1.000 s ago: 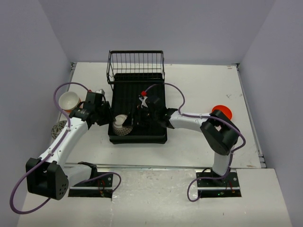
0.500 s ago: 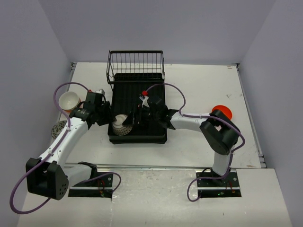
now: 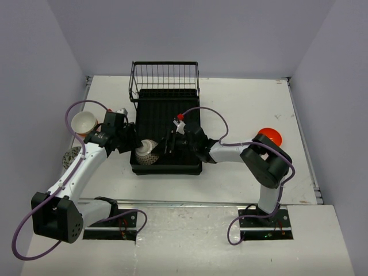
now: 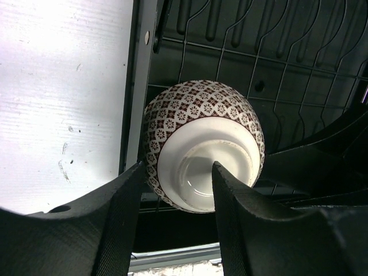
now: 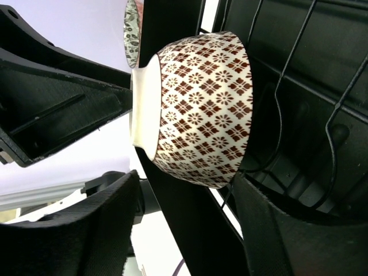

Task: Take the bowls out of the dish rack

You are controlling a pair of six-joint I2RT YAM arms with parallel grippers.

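Left gripper [image 4: 177, 168]: jaws apart, one at the outer edge of the patterned bowl [image 4: 201, 144], the other over the middle of its white foot, with no clamping visible. Right gripper [image 5: 187, 175]: jaws spread wide, aimed at the same bowl's patterned side. The bowl stands on edge in the near-left corner of the dish rack [image 3: 164, 106], its foot toward the desk's left edge. The rack lies midway between the left and right edges, toward the far edge. A cream bowl [image 3: 84, 121] sits near the left edge and an orange bowl [image 3: 269, 135] near the right edge.
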